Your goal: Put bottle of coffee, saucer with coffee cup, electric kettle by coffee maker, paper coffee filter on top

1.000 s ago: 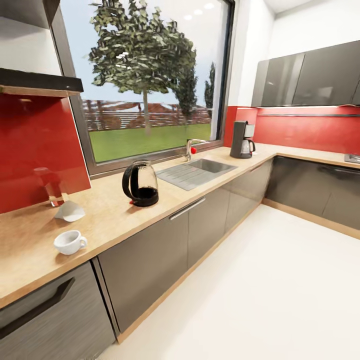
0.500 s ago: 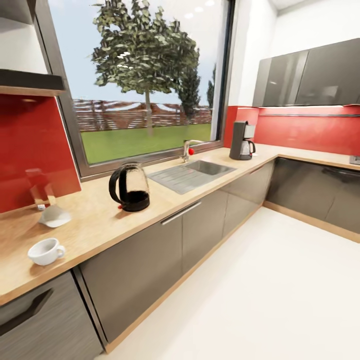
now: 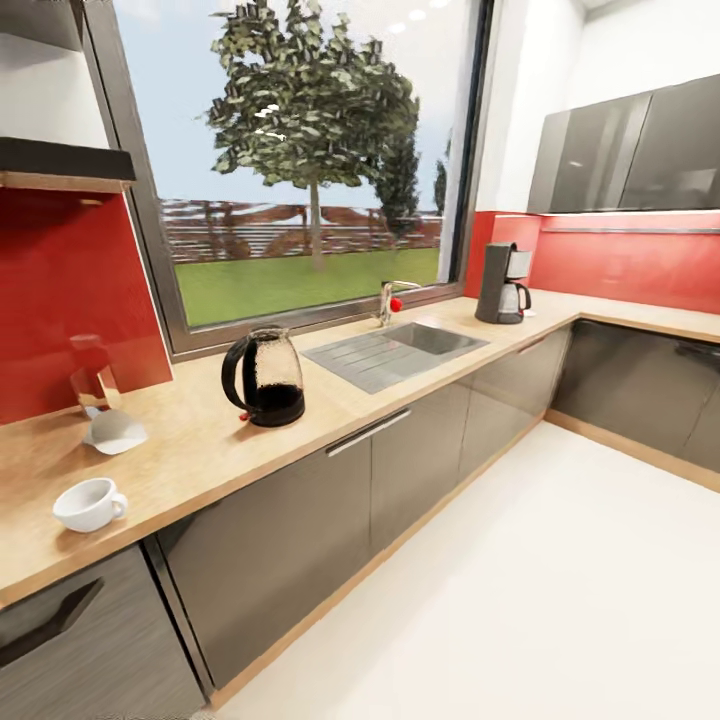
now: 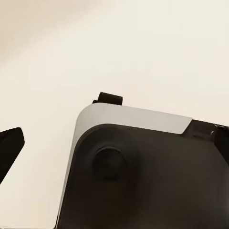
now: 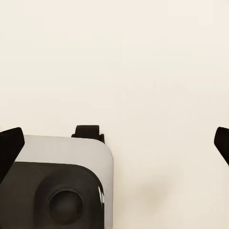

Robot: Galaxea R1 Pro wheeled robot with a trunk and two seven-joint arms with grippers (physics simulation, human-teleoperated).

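The head camera is swinging left along the desk [image 3: 200,440]; the kettle [image 3: 264,378], cup [image 3: 88,504] and paper filter [image 3: 113,432] are sitting well apart from the coffee maker [image 3: 502,284], so nothing is gathered yet; both grippers' fingertips are showing spread, holding nothing

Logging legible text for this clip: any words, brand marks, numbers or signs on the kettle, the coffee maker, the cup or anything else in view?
None can be read.
Kettle: no lettering, just a red dot at its base.
Coffee maker: no legible mark; too small to tell.
Cup and paper filter: plain white.
Cabinets and red backsplash: bare, glossy.
Wrist views: no markings on the robot's base.
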